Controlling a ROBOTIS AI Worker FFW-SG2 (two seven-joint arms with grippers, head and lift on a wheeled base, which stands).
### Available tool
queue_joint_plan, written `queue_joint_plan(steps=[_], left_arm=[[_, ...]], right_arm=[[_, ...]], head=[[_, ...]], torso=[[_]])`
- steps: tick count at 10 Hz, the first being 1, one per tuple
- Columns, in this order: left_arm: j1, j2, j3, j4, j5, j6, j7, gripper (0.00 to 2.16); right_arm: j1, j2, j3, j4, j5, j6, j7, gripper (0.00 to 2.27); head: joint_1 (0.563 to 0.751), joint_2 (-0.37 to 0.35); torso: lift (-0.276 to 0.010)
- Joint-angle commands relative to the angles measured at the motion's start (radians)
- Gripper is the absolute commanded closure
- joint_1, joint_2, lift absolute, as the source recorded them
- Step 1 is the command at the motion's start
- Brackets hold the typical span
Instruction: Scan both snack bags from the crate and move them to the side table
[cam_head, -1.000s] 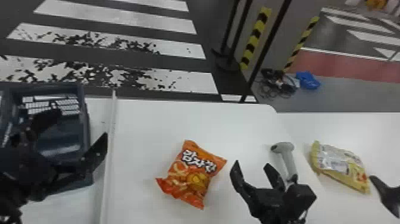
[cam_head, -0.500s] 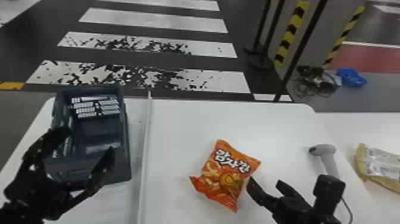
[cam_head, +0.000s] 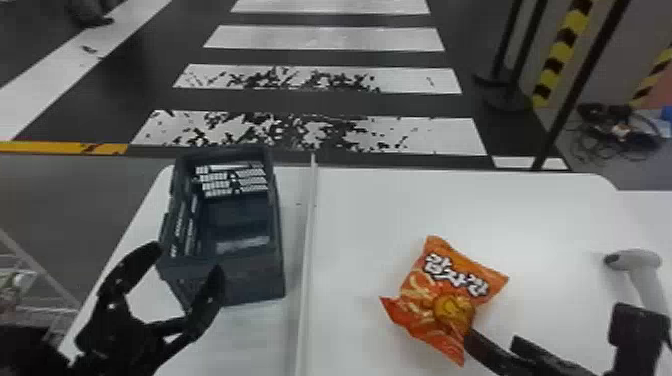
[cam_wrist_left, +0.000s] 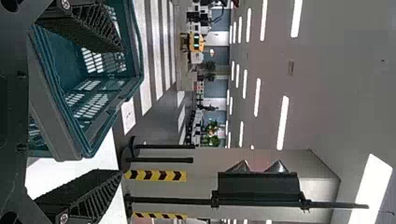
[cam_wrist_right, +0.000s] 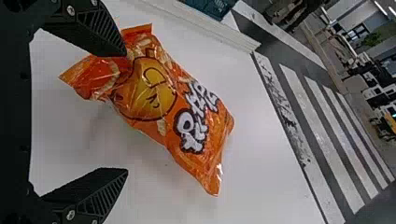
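Apparently right gripper (cam_wrist_right: 126, 113) sits spread at orange snack bag (cam_wrist_right: 191, 135), likely for a grasp; left gripper (cam_head: 186, 260), fingers apart, hangs by crate (cam_head: 250, 280), probably idle; scanner (cam_head: 634, 260) lies handy.

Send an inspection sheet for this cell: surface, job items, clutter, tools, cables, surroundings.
Surface: white table, divided by a raised strip.
Crate: upright, left of the strip.
Orange snack bag: lying right of the strip, printed side up.
Scanner: right of the bag.
Clutter: nothing seen.
Left tool: open, at the crate's near end.
Right tool: open, one finger at the bag's edge; contact unclear.
Cables: tangled on the floor, beyond the table.
Surroundings: crosswalk markings ahead.
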Motion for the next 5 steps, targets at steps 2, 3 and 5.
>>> queue_joint_plan(steps=[2,3,5], left_arm=[[0.007,-0.002,0.001,0.018,0.021,0.0,-0.009,0.08],[0.01,-0.003,0.001,0.021,0.023,0.0,-0.011,0.08],[0.013,-0.005,-0.001,0.023,0.023,0.0,-0.015,0.08]], right_arm=[[-0.039,0.004,-0.012,0.031,-0.043,0.095,0.051,0.11],[-0.06,0.004,-0.012,0.066,-0.053,0.11,0.081,0.11],[-0.111,0.002,-0.01,0.164,-0.051,0.107,0.134,0.11]], head=[[0.695,0.086],[0.695,0.094],[0.695,0.121]], torso=[[-0.099],[-0.099],[-0.099]])
